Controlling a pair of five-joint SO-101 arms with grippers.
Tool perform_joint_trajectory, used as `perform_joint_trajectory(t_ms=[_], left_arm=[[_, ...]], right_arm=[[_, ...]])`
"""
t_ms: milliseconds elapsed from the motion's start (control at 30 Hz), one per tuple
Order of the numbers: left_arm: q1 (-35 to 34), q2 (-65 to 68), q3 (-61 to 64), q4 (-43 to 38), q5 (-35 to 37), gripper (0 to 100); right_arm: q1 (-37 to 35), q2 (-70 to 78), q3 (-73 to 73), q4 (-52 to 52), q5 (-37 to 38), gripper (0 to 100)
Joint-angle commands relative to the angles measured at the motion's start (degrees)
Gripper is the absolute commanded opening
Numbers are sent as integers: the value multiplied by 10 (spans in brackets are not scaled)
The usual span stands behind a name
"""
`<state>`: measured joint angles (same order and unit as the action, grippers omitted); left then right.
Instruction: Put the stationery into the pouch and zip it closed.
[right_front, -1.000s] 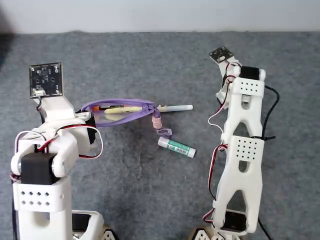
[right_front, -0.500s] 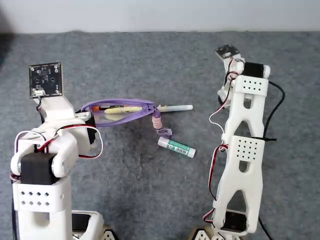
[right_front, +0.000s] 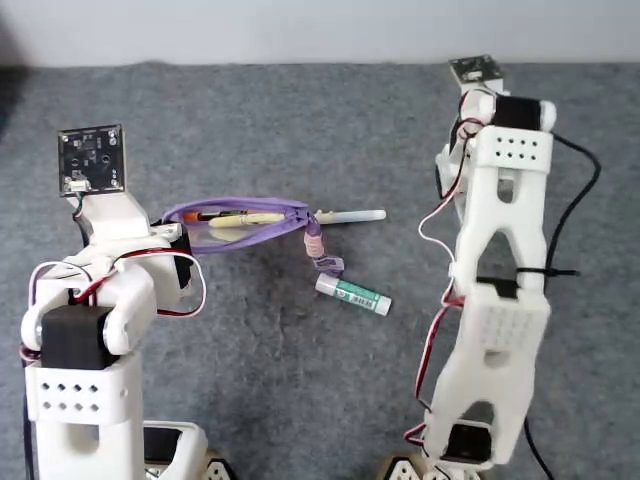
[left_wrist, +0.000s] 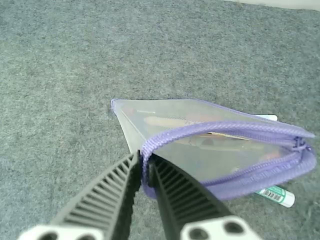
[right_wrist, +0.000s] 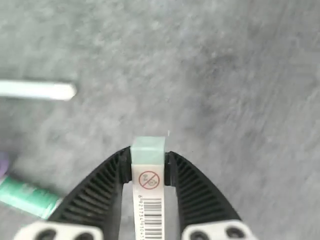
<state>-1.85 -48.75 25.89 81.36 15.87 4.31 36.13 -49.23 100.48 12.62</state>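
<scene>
My left end effector (left_wrist: 144, 162) is closed narrow on the purple zip edge of the pouch (left_wrist: 215, 150), at the end away from the zip slider (left_wrist: 300, 143). The pouch lies on the grey tabletop (right_front: 300, 130) with its mouth bowed open and some items inside. My right end effector (right_wrist: 147, 156) is clamped on a white stick (right_wrist: 148, 192) with a pale green end, held over the tabletop well apart from the pouch. A white pen (right_front: 350, 216) lies just beside the pouch's slider end, and a green tube (right_front: 352, 295) lies near it.

Step in hand, as I judge it: carry the stick to the pouch and insert it.

1. Hold the left grip firm so that the mouth stands open and the pouch does not slide.
2. Bring the stick over the widest part of the mouth, not over the slider end.
3. Align the stick lengthwise with the zip line before lowering.
4. Lower until the green end passes between the two zip edges, then release.
5. Clear the white pen and green tube on approach; a knock could roll either away.
</scene>
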Motion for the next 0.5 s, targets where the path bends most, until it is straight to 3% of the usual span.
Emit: perform_joint_trajectory(t_ms=[0, 233, 467], left_arm=[[1, -4, -8, -4, 6, 11], [1, -4, -8, -4, 7, 11], [1, -4, -8, -4, 7, 11]], right_arm=[[-29, -183, 143, 23, -40, 8], [-126, -400, 305, -3, -135, 8], [-253, -542, 403, -144, -261, 8]])
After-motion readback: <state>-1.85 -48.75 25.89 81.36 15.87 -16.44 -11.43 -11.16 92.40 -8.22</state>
